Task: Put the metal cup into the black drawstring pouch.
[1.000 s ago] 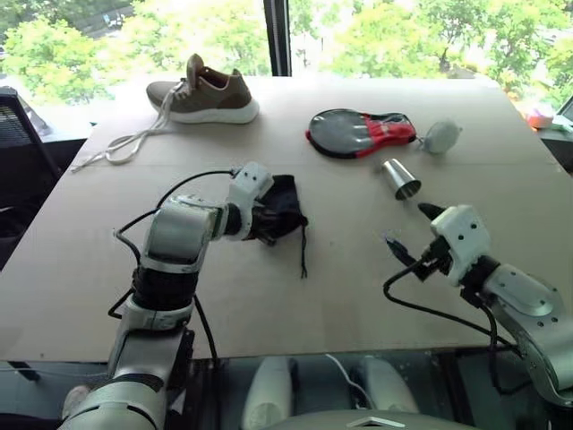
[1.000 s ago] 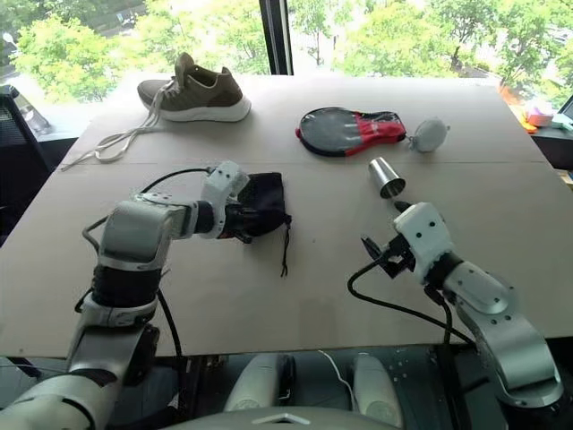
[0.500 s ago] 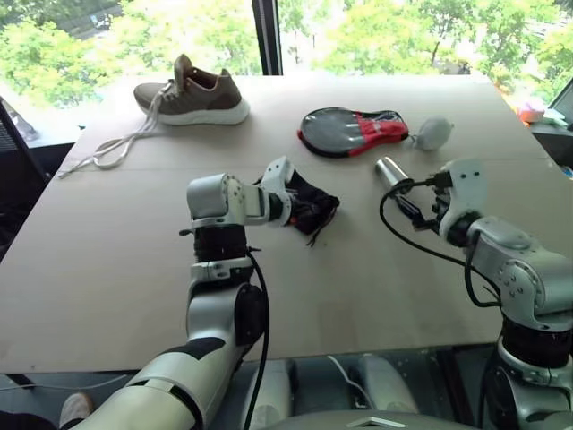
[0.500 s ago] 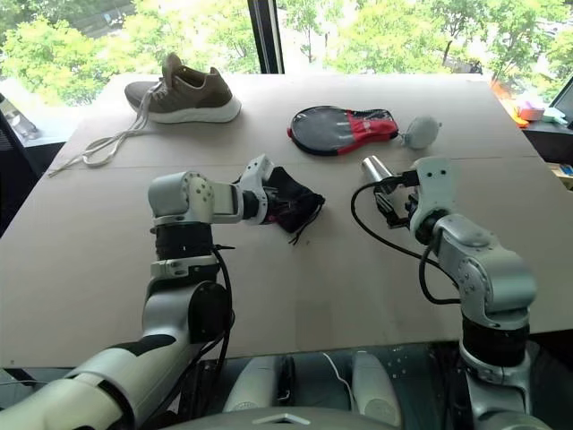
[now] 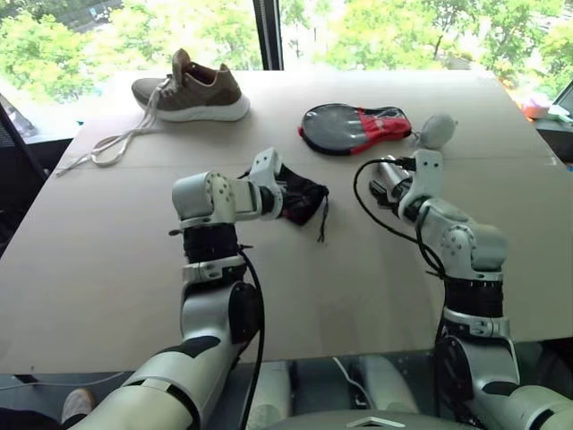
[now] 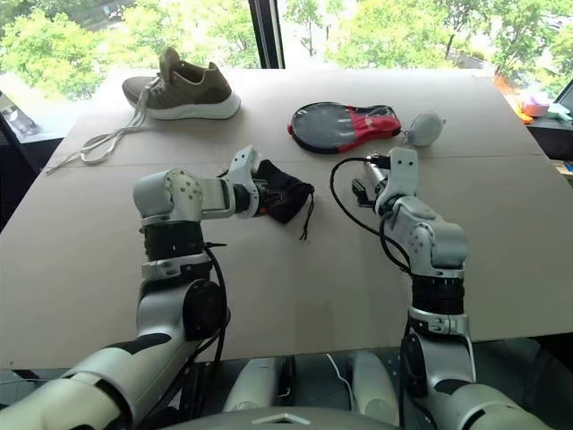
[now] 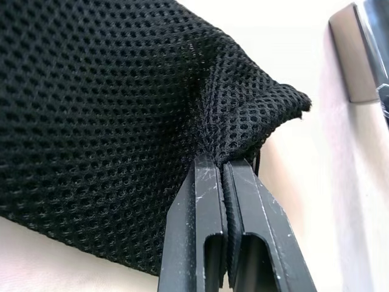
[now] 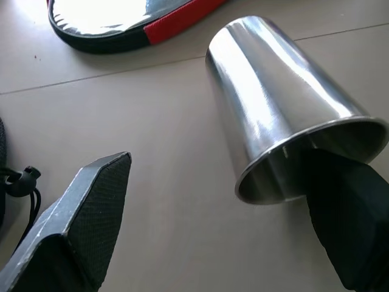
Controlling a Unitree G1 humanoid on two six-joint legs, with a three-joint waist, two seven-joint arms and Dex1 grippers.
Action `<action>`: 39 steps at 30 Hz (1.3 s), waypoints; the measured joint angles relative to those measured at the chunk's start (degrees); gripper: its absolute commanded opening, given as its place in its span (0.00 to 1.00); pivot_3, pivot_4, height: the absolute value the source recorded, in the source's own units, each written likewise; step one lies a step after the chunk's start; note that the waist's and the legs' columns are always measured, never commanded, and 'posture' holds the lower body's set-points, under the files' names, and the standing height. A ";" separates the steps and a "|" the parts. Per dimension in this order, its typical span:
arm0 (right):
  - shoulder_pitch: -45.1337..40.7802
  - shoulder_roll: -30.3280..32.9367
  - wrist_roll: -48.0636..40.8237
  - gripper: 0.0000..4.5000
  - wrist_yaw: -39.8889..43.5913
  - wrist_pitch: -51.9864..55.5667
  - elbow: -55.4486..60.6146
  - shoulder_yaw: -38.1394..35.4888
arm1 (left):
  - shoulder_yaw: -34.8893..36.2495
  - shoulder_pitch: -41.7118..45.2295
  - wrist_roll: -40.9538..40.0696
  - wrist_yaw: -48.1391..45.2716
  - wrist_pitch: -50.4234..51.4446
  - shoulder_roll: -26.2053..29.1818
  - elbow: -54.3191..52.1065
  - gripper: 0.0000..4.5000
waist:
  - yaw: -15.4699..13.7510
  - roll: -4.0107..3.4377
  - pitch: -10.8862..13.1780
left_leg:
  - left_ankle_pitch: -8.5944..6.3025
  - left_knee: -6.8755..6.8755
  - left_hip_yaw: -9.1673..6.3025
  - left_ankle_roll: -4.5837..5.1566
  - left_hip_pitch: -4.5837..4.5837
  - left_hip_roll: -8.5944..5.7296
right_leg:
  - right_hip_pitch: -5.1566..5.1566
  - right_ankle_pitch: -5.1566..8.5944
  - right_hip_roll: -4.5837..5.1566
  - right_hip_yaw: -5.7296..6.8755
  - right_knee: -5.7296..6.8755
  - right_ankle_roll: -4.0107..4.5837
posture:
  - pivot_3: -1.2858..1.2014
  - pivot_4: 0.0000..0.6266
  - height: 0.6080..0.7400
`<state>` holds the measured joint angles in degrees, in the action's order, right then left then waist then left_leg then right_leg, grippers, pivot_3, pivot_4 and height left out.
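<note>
The metal cup (image 8: 273, 91) lies on its side on the table, its open mouth facing my right gripper (image 8: 219, 158). That gripper is open. One finger (image 8: 340, 213) reaches the cup's mouth, seemingly just inside the rim, and the other finger (image 8: 91, 207) stands well off to the side. In the head views the right gripper (image 5: 394, 184) hides most of the cup. My left gripper (image 7: 222, 182) is shut on a fold of the black drawstring pouch (image 5: 303, 195), a mesh bag near the table's middle whose cord (image 5: 322, 219) hangs down.
A brown shoe (image 5: 192, 90) with long trailing laces sits at the far left of the table (image 5: 107, 269). The black-and-red racket-shaped case (image 5: 354, 125) and a grey-white ball (image 5: 436, 132) lie just beyond the cup.
My right gripper has reached forward to the cup's mouth and its wrist has rolled. The left gripper has moved slightly forward and rolled, carrying the pouch. The camera has shifted.
</note>
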<state>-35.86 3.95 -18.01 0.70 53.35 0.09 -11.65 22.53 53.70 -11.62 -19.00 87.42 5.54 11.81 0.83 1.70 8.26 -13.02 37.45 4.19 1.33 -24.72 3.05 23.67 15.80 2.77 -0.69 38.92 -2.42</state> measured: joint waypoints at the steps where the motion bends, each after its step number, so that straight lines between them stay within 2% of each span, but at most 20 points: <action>1: -0.67 0.01 0.04 0.87 0.12 -1.82 -1.53 -0.15 | 0.01 -0.03 -0.36 0.35 0.16 0.14 -0.49 0.00 | 0.03 0.00 0.00 | 0.00 0.00 0.00 0.00 0.01 0.00 | 0.00 0.00 0.00 0.00 0.00 0.00 | 0.52 0.24 1.00; 2: -1.04 0.02 0.08 0.80 0.30 -3.15 -2.50 -0.19 | 0.01 -0.06 -0.50 0.60 0.35 0.18 -0.75 0.00 | 0.05 0.00 0.00 | 0.00 -0.01 0.00 -0.01 0.01 0.00 | 0.00 0.00 0.00 0.00 0.00 0.00 | 0.52 0.24 1.00; 6: -1.63 -0.08 0.37 0.39 2.94 -11.53 -7.41 0.24 | 0.01 -0.67 -1.50 1.38 1.17 0.58 -1.99 0.00 | 0.14 0.00 0.00 | 0.01 -0.01 0.00 -0.02 0.02 0.00 | 0.00 0.00 -0.01 -0.01 0.00 0.00 | 0.52 0.24 1.00; 8: -1.82 0.00 1.47 0.15 3.77 -15.40 -10.63 1.10 | -0.02 -0.84 -1.85 1.76 1.75 1.07 -2.12 0.00 | 0.19 -0.01 0.00 | 0.01 -0.02 0.00 -0.02 0.02 0.00 | 0.00 0.00 -0.01 -0.01 0.01 0.00 | 0.52 0.24 1.00; 10: -1.80 0.20 2.55 0.01 5.14 -18.91 -13.39 2.55 | -0.08 -0.86 -2.22 1.77 2.21 1.63 -2.14 0.00 | 0.21 -0.02 0.01 | 0.02 -0.02 0.00 -0.03 0.02 0.00 | 0.00 0.00 -0.01 0.00 0.01 0.00 | 0.52 0.24 1.00; 14: -0.92 1.88 3.56 0.01 8.81 -23.01 -13.75 4.74 | -0.85 -0.84 -3.30 1.63 1.87 2.29 -2.11 0.00 | 0.09 -0.02 0.02 | 0.02 -0.02 0.00 -0.04 0.00 0.01 | 0.00 0.00 0.00 0.01 -0.01 0.00 | 0.52 0.24 1.00; 22: 11.54 7.69 -1.77 0.01 23.43 -19.88 10.34 13.46 | 1.61 0.73 -5.43 1.96 0.88 2.75 1.43 0.00 | 0.16 -0.06 0.04 | 0.01 -0.04 -0.02 -0.05 0.01 0.01 | 0.01 0.00 -0.05 0.00 -0.02 0.00 | 0.52 0.24 1.00; 26: 13.97 7.23 -3.50 0.01 27.86 -19.78 14.80 18.81 | 1.41 1.70 -6.74 1.55 0.88 3.04 1.87 0.00 | 0.18 -0.06 0.04 | 0.02 -0.02 -0.05 -0.05 0.03 0.01 | 0.00 0.00 -0.08 0.03 0.02 0.00 | 0.52 0.24 1.00; 30: 13.83 4.68 -3.24 0.01 30.19 -21.88 11.37 22.23 | 0.07 1.92 -9.01 0.21 1.22 4.90 0.81 0.00 | 0.06 -0.06 0.05 | 0.02 0.01 -0.05 -0.05 0.01 -0.01 | -0.01 0.00 -0.06 0.02 0.01 0.00 | 0.52 0.24 1.00; 39: 12.85 4.39 0.04 0.01 32.13 -27.35 0.61 23.10 | -0.32 1.14 -14.22 -1.71 4.78 5.69 -5.08 0.00 | -0.02 -0.06 0.05 | 0.02 0.02 -0.05 -0.05 0.01 0.00 | -0.01 0.00 -0.04 0.02 0.01 0.00 | 0.52 0.24 1.00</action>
<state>-23.01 8.34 -17.98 32.83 26.00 0.70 11.45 22.21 54.83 -25.84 -20.71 92.20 11.23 6.72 0.81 1.64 8.31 -12.99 37.46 4.14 1.27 -24.71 3.05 23.66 15.80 2.73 -0.67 38.93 -2.42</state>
